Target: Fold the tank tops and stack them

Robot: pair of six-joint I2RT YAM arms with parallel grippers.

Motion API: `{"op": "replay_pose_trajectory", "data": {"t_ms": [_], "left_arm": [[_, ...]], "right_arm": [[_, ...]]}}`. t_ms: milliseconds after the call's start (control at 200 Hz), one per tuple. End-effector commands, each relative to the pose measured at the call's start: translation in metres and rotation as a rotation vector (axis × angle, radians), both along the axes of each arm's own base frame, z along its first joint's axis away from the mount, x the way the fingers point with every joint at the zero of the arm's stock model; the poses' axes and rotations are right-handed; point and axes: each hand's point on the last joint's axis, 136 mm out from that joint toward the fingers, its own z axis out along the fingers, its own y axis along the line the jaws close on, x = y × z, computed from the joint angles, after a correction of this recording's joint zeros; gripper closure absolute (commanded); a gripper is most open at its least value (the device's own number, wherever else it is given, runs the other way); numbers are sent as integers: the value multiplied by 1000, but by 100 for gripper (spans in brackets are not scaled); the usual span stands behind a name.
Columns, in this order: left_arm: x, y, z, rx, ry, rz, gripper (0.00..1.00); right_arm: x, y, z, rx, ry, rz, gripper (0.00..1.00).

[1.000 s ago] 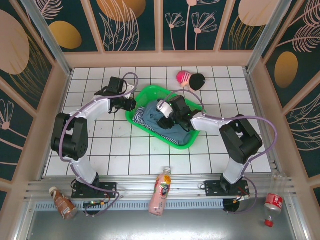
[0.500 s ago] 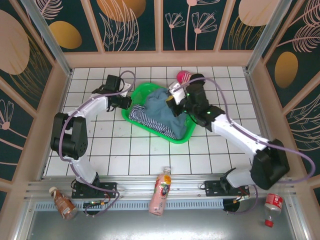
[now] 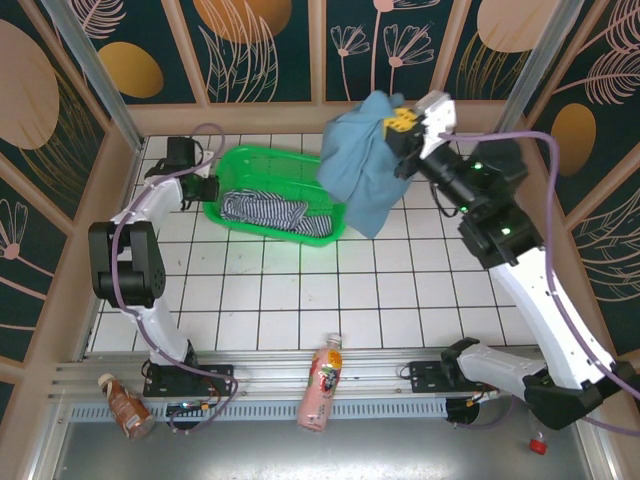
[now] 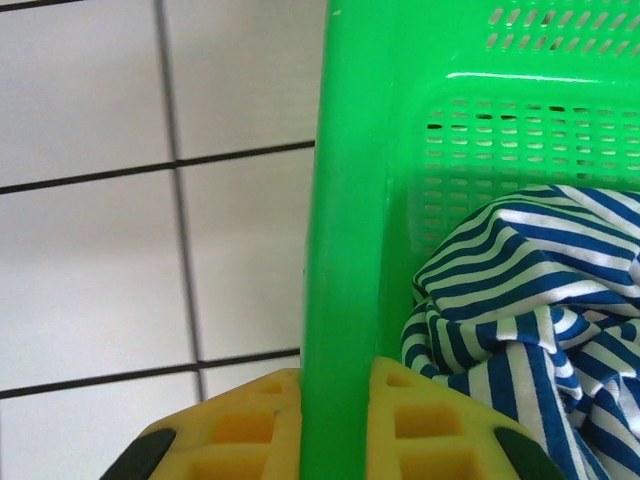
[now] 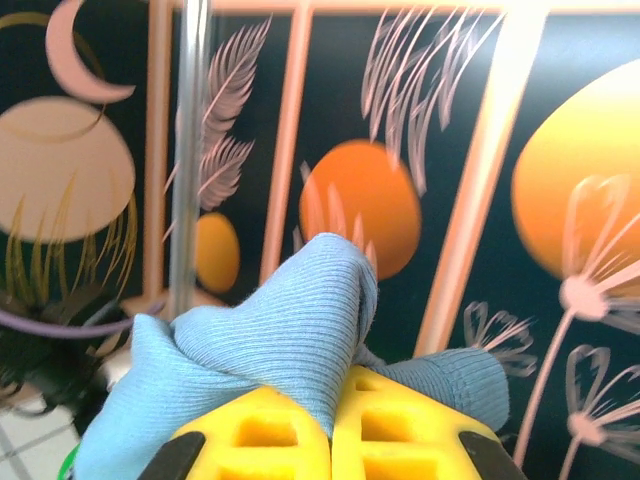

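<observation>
My right gripper (image 3: 398,124) is raised high at the back and shut on the plain blue-grey tank top (image 3: 362,170), which hangs down in a loose bunch. In the right wrist view the ribbed blue cloth (image 5: 290,335) bulges out from between the yellow fingers (image 5: 255,440). The striped navy-and-white tank top (image 3: 262,209) lies crumpled in the green basket (image 3: 240,162). My left gripper (image 3: 203,188) is shut on the basket's left rim (image 4: 340,300), with the striped top (image 4: 510,310) just inside the wall.
The basket sits at the back left of the white tiled table (image 3: 300,290). A pink bottle (image 3: 321,383), a brown bottle (image 3: 124,406) and a red cap (image 3: 538,444) lie on the near metal ledge. Wooden panel walls enclose the table.
My right arm has lifted the blue-grey top out of the basket and swung it up to the back right. My left gripper has dragged the basket to the left.
</observation>
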Motion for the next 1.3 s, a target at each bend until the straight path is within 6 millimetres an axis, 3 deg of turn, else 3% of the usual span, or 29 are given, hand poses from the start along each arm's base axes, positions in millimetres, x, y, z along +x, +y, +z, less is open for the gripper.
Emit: {"op": "replay_pose_trajectory", "data": {"t_ms": [0, 90, 180, 310, 500, 615, 725, 976, 1066, 1106, 1161, 1296], "left_arm": [[13, 58, 0, 115, 8, 139, 91], [24, 85, 3, 125, -6, 199, 90], [34, 105, 0, 135, 0, 237, 90], [51, 137, 5, 241, 4, 272, 90], [69, 190, 24, 334, -31, 372, 89], [75, 208, 20, 388, -36, 412, 87], [79, 219, 11, 436, -21, 435, 84], [92, 234, 6, 502, -36, 463, 83], [94, 244, 14, 565, -50, 493, 79], [92, 253, 22, 615, -53, 523, 75], [90, 261, 29, 670, -55, 548, 62], [89, 261, 43, 667, -87, 579, 54]], "right_arm": [[-23, -17, 45, 60, -84, -1, 100], [-24, -19, 42, 58, -56, 6, 100], [-16, -13, 12, 55, 31, 22, 100], [-6, -2, -42, 101, 179, 77, 100], [4, 23, -147, 124, 422, 163, 100], [7, 37, -200, 119, 522, 191, 100], [7, 53, -235, 114, 603, 237, 100], [8, 77, -280, 95, 714, 287, 100], [7, 80, -294, 91, 748, 290, 100], [7, 81, -299, 93, 760, 288, 100], [7, 82, -306, 96, 779, 287, 100], [6, 85, -318, 89, 809, 295, 100]]}}
